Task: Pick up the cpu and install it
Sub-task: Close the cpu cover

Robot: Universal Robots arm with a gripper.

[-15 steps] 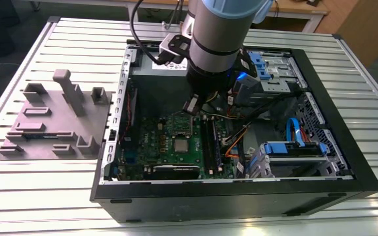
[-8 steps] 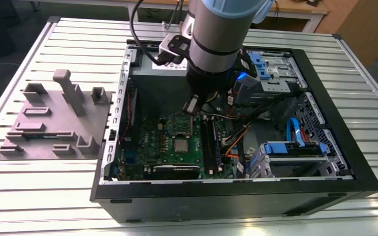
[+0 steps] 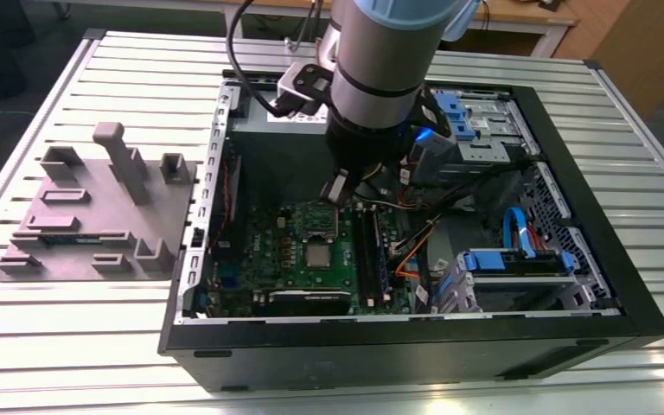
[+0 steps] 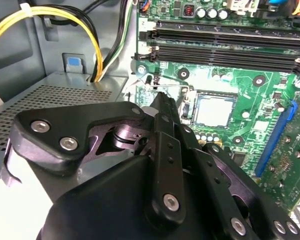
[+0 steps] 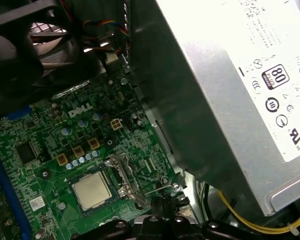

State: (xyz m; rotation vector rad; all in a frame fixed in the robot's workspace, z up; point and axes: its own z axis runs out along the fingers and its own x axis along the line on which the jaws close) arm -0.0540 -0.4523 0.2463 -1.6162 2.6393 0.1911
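The small square cpu with its shiny silver-grey metal top (image 3: 318,252) already lies flat in the green motherboard's (image 3: 265,259) socket. The black claw (image 4: 162,102) hangs just beside it, fingers pressed together and empty. A careless descent could knock the socket's thin metal lever (image 5: 124,172).

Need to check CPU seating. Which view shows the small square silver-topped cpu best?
The first wrist view: the small square silver-topped cpu lies unobstructed in its socket on the green motherboard. The second wrist view shows it too, beyond the black hand. In the exterior view it is tiny.
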